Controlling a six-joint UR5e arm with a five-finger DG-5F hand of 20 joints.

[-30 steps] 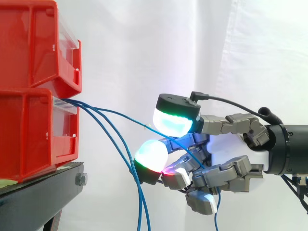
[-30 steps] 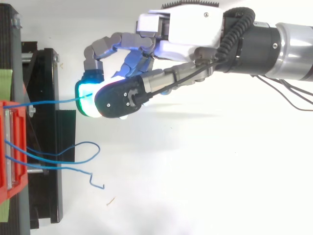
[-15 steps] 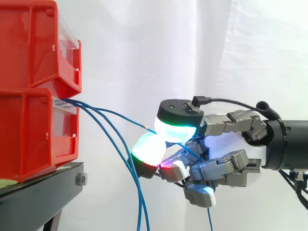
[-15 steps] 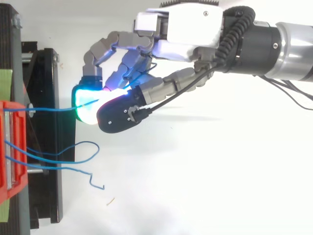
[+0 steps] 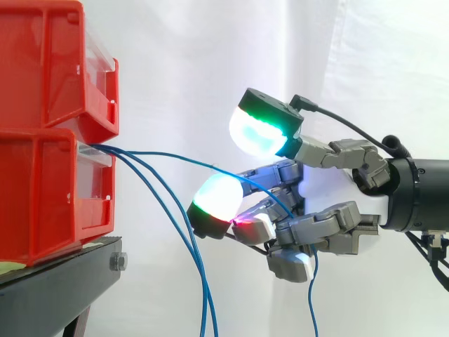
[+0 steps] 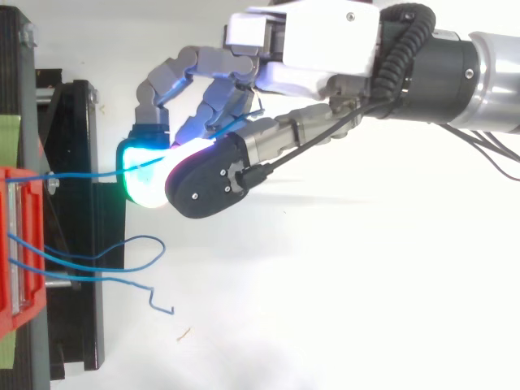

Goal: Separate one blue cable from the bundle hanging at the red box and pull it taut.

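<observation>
The hand (image 5: 330, 200) is reaching toward the red box (image 5: 49, 189), which sits at 9 o'clock from it on the black stand (image 5: 63, 281). A moment ago the thumb pad (image 5: 261, 130) was pressing down on one blue cable (image 6: 81, 174). Now it is lifting up toward 12 o'clock and coming off the glowing finger pad (image 5: 217, 198) below it. So the pinch is letting go. The blue cable is running from the box, lying over that finger, and slipping down between the other fingers, which are curling around it. Its loose end is hanging toward 6 o'clock. It is looking fairly straight, but I think it could slide out. The other cables (image 5: 203, 302) are drooping down, away from it.
</observation>
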